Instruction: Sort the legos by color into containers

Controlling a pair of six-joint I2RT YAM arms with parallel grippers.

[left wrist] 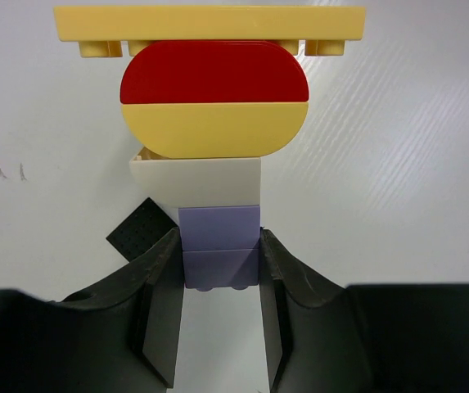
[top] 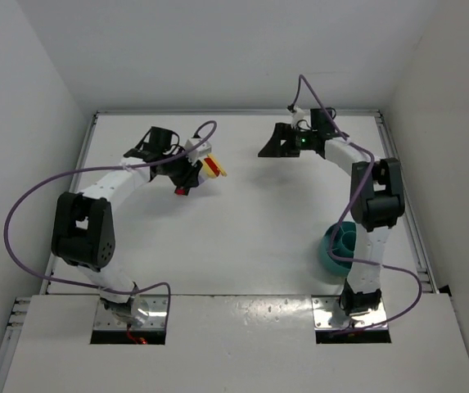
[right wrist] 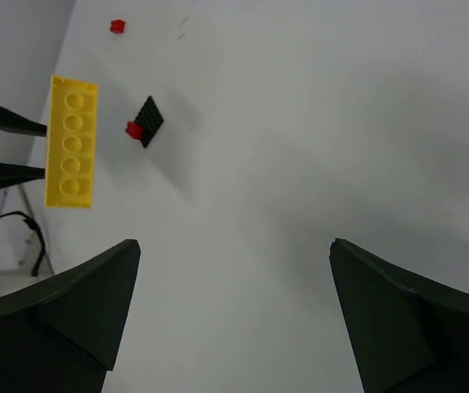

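Clamping the flat sides of a lavender brick, your left gripper is partly closed, its jaws set to the brick's width. That brick is the near end of a pressed-together stack. Ahead of the fingers the stack runs through a white brick, a yellow half-round piece and a red half-round piece. Farthest out is a long yellow plate, set crosswise and showing a single row of tubes on its underside.

Assessment: every part looks like hard, glossy moulded plastic, so expect it to be light and stiff with slick faces. The stack is held at one end only and its joints are friction-fit. A knock at the plate end could lever it apart. For a second hold, take the plate across its long edges or a half-round across its flat faces.

Just beside the left gripper, a dimpled black pad lies on the white bench, a small red brick touching its edge. Another red brick lies farther off.

Your right gripper is fully open and empty, facing the stack from well apart. The teal bowl sits far behind it, by that arm's base. Its compartments cannot be read.
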